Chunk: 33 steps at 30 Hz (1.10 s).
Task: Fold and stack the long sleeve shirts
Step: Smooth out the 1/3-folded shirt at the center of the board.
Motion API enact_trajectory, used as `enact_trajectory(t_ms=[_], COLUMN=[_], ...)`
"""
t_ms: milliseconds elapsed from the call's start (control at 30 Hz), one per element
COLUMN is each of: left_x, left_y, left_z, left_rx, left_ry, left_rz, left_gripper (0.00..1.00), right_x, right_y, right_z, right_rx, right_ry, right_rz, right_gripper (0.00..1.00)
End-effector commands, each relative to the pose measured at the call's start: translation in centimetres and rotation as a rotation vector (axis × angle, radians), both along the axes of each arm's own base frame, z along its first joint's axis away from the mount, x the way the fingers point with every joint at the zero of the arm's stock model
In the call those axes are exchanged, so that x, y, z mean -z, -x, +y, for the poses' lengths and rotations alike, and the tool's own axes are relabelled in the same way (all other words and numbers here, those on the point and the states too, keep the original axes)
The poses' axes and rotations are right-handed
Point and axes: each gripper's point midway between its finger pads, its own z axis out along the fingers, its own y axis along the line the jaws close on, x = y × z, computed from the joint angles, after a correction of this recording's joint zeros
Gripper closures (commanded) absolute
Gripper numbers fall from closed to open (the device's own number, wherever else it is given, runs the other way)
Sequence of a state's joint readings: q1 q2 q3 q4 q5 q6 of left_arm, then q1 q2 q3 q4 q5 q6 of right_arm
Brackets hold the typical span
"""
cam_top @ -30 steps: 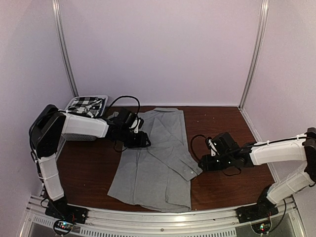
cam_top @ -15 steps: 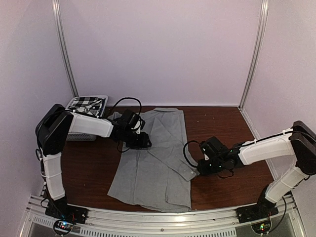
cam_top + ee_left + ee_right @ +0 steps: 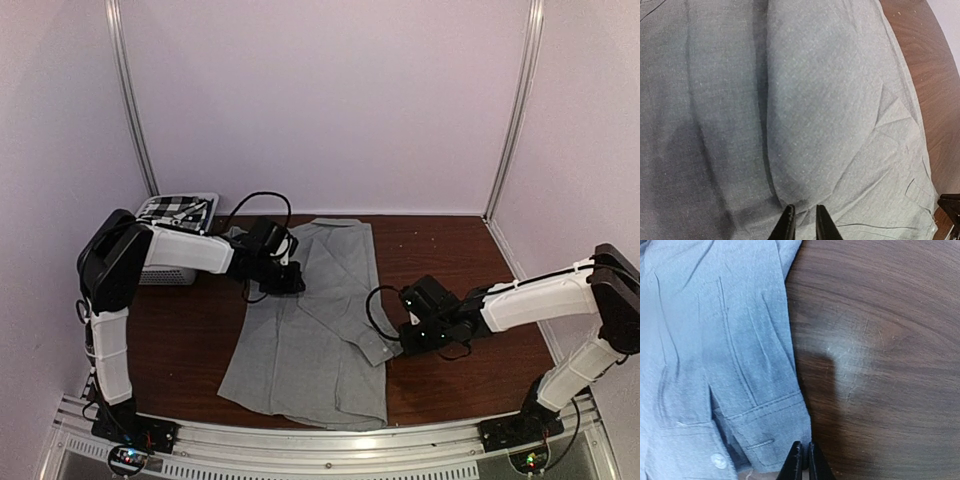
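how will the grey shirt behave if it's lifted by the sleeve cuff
Likely floppy: the grey shirt lies flat with soft creases, so the rest would probably hang and drag. The cuff looks stitched and doubled, so probably a firmer grip spot. Pushed, it would likely bunch on the table rather than slide.
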State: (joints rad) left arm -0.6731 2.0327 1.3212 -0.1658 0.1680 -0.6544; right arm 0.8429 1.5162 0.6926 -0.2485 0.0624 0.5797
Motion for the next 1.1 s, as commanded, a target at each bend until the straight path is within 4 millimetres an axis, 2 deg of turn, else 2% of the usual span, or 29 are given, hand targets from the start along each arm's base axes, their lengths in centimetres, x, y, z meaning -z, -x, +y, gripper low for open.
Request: enact_trajectory(t_ms=[0, 133, 333, 433, 600, 833, 967, 1067], left_x=[-0.9, -0.9, 0.2, 0.8, 1.7, 2.1, 2.0, 1.6], left_y=[-1.1, -1.2, -0.2, 0.4, 1.0, 1.0, 0.9, 0.6], left_z=[-0.5, -0.1, 0.2, 0.1, -0.1, -0.4, -0.6, -0.6], left_rx=[0.003, -0.009, 0.007, 0.027, 0.045, 0.053, 0.056, 0.055], left_ry=[-0.007, -0.036, -0.044, -0.027, -0.025, -0.021, -0.020, -0.025], left_rz=[-0.033, -0.033, 0.006, 0.026, 0.053, 0.062, 0.057, 0.047], left_gripper=[0.90, 0.91, 0.69, 0.62, 0.59, 0.62, 0.72, 0.84], right_x=[-2.8, -4.0, -4.2, -4.2, -4.3, -4.5, -4.9, -5.2], right_y=[0.1, 0.3, 0.8, 0.9, 1.1, 1.1, 1.0, 1.1], right_z=[1.6, 2.1, 2.4, 2.6, 3.1, 3.4, 3.7, 3.9], right_rx=[-0.032, -0.048, -0.061, -0.060, -0.065, -0.069, -0.074, -0.083], right_ry=[-0.064, -0.090, -0.100, -0.109, -0.120, -0.119, -0.128, -0.133], right_rz=[-0.012, -0.011, 0.008, 0.014, 0.019, 0.017, 0.014, 0.017], right_gripper=[0.94, 0.97, 0.98, 0.98, 0.99, 0.98, 0.99, 0.99])
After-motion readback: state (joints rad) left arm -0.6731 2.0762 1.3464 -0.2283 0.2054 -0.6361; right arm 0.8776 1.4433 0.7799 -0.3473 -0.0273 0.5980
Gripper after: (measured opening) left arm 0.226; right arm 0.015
